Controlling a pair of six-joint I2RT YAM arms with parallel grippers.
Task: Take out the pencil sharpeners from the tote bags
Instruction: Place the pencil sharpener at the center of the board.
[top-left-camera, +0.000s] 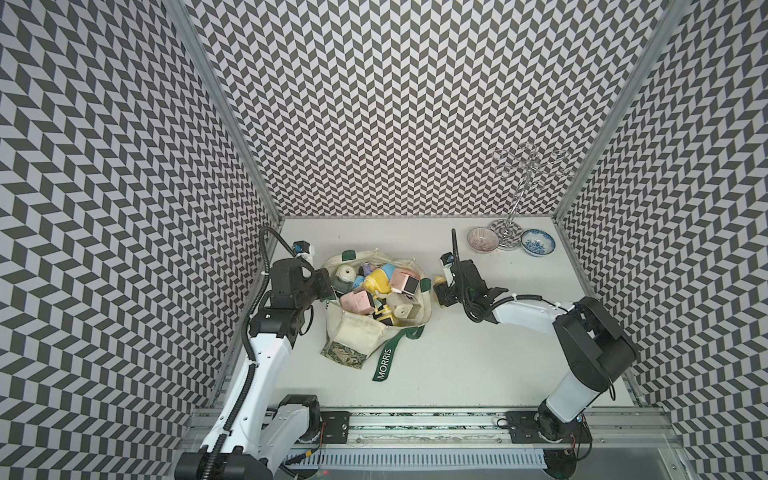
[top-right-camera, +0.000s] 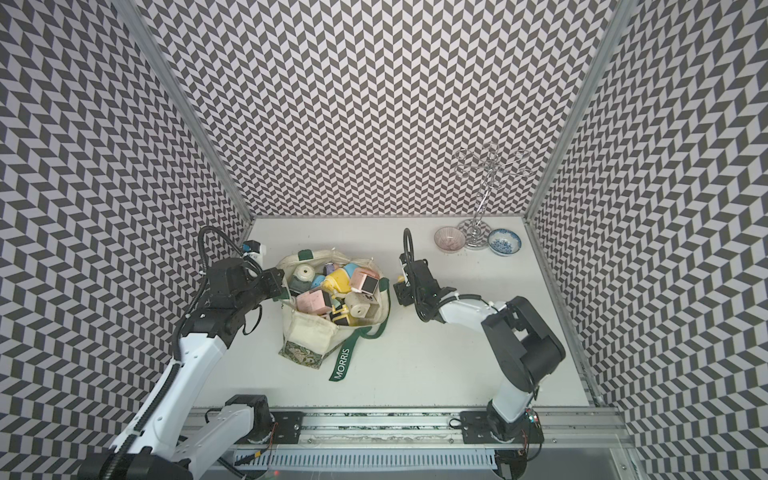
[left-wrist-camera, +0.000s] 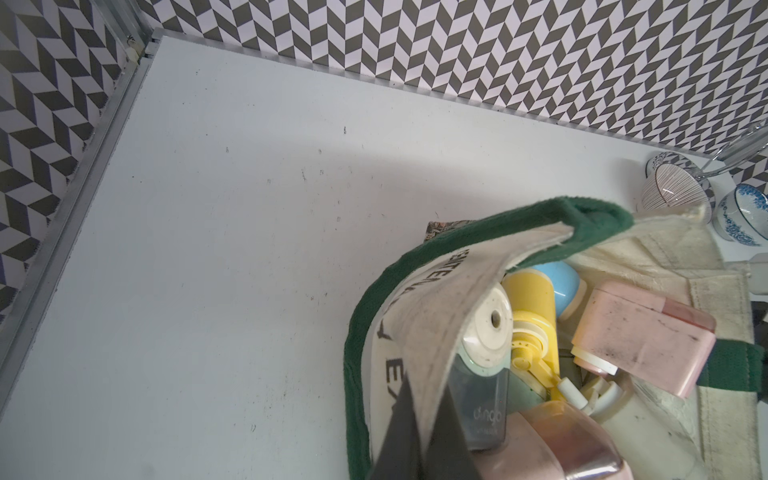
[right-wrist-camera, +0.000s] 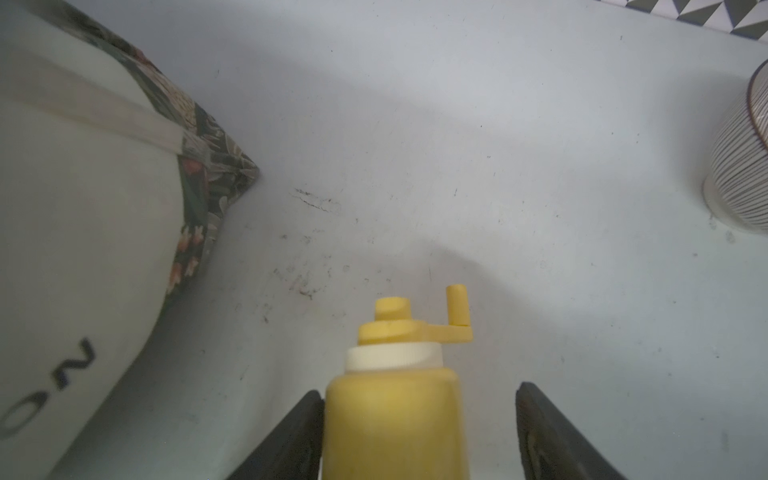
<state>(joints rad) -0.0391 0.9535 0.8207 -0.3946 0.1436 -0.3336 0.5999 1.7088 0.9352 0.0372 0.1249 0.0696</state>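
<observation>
Beside the tote bag (top-left-camera: 353, 332), right gripper (right-wrist-camera: 419, 436) parted around a yellow sharpener (right-wrist-camera: 395, 415), left gripper (left-wrist-camera: 424, 428) pinching the bag's rim.

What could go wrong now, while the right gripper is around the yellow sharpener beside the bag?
1. The yellow sharpener sits between the open jaws of the right gripper, one finger touching it; a sideways move might knock it over or away.
2. The left gripper is shut on the rim of the tote bag; a hard pull might tip it and spill the piled sharpeners.
</observation>
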